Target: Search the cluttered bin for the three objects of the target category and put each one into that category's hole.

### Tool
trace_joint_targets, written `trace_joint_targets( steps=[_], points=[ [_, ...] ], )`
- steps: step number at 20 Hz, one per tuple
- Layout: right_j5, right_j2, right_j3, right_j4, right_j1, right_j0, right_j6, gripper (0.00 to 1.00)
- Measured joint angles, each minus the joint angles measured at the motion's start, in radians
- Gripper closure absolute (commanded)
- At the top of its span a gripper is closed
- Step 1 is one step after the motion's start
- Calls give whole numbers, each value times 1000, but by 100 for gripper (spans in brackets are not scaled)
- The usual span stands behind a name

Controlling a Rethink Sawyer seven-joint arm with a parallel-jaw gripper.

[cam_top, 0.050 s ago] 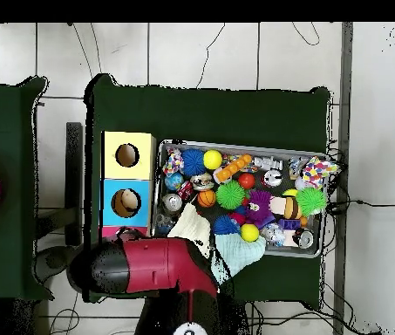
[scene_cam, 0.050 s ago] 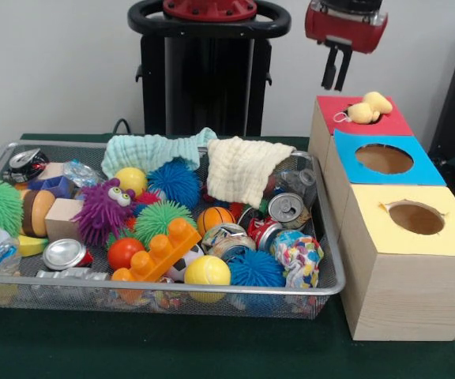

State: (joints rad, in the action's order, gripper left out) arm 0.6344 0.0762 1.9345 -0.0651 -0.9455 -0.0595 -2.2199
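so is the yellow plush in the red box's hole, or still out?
Partly in. The yellow plush toy sits wedged at the red-topped box hole, most of it showing above the top.

Wire bin (scene_cam, 0.050 s ago: 326, 237) stands beside a row of three boxes (scene_cam, 0.050 s ago: 405, 260). Plush toy (scene_cam, 0.050 s ago: 368, 108) lies on the farthest box; gripper (scene_cam, 0.050 s ago: 336, 79) hangs above it.
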Motion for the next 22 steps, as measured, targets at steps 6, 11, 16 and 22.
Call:
trace_joint_targets(
  steps=[6, 11, 16, 22],
  points=[
    [108, 3, -32, -1, -73, 0, 0, 100],
    [111, 6, -87, -32, -65, 0, 0, 100],
    [69, 18, -198, -64, 54, 1, 0, 100],
    [24, 31, -300, -79, 186, 3, 0, 100]
  ],
)
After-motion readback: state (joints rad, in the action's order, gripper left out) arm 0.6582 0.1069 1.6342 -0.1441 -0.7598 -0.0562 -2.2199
